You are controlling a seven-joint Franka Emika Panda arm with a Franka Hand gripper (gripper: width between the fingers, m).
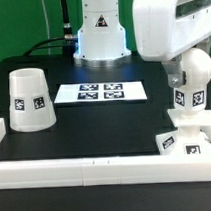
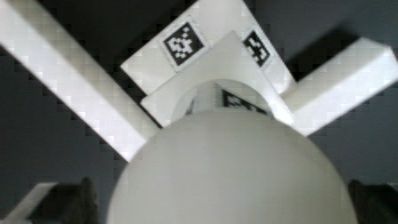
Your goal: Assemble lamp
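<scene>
Shade (image 1: 28,98): biggest part, stands wide end down at exterior view's left, well apart from rest, not yet fitted. Base (image 1: 184,141): flat on table by front rail (image 1: 97,170), exterior view's right. Bulb (image 1: 191,95): upright on base, neck down. Fully seated or only resting, I cannot tell. Gripper (image 1: 189,77) straddles bulb. Clamped or slack, I cannot tell. My read: bulb step underway, shade left.

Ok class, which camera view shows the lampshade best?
The exterior view: the lampshade stands whole, wide end down, on the exterior view's left, tag facing the camera. The wrist view shows none of it, only the bulb and base.
</scene>
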